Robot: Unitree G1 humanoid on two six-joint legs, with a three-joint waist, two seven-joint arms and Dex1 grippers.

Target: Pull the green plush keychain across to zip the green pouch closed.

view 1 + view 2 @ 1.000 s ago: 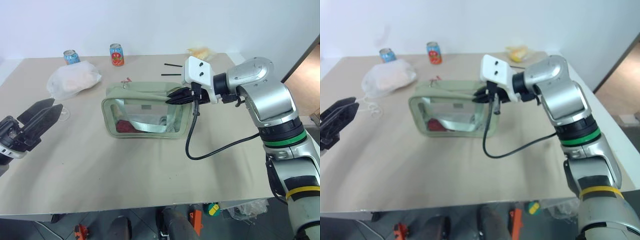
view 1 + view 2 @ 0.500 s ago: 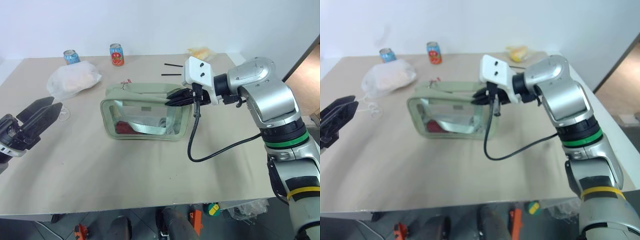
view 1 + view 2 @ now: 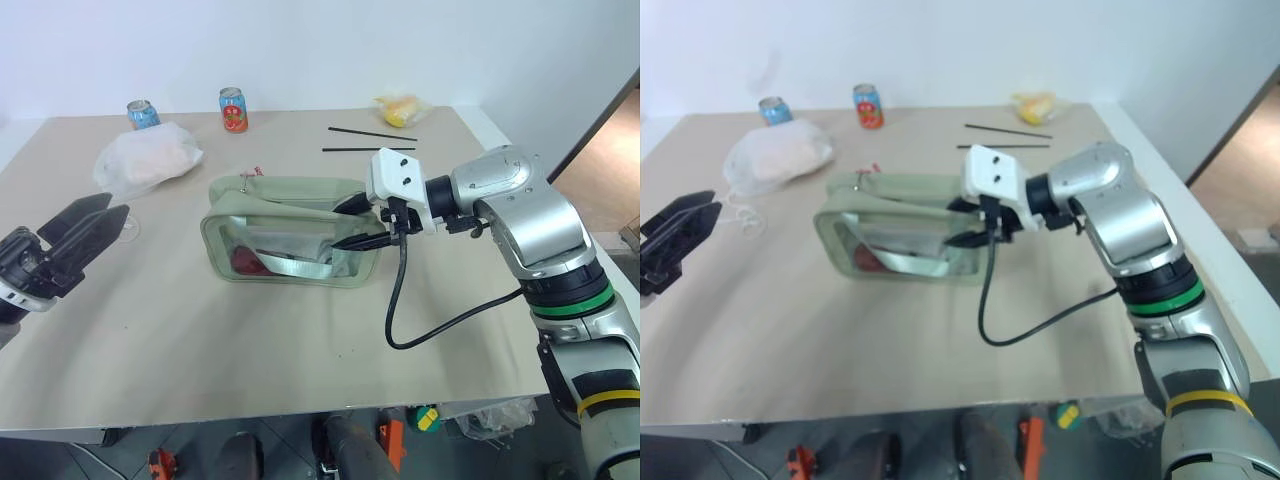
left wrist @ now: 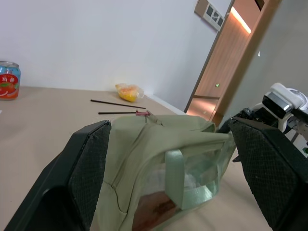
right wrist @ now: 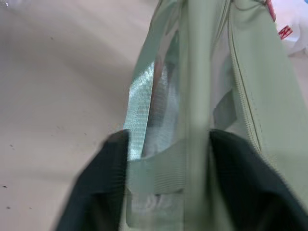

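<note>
Left eye view: the green pouch [image 3: 290, 232] stands on the beige bench [image 3: 250, 340], its clear window facing the robot, with red contents and a green webbing strap showing through. The right end effector [image 3: 350, 222] is at the pouch's right end with its two black fingers spread, one above the top edge and one against the side, released around that end rather than clenched on anything. The left end effector [image 3: 85, 232] hovers well to the left of the pouch, fingers parted and holding nothing. A small red-pink charm [image 3: 257, 171] sits at the pouch's far left top corner; the plush keychain itself cannot be made out. Behind the pouch lie a white crinkly bag [image 3: 150, 155], two cans [image 3: 233, 108] and two black sticks [image 3: 365, 132].
</note>
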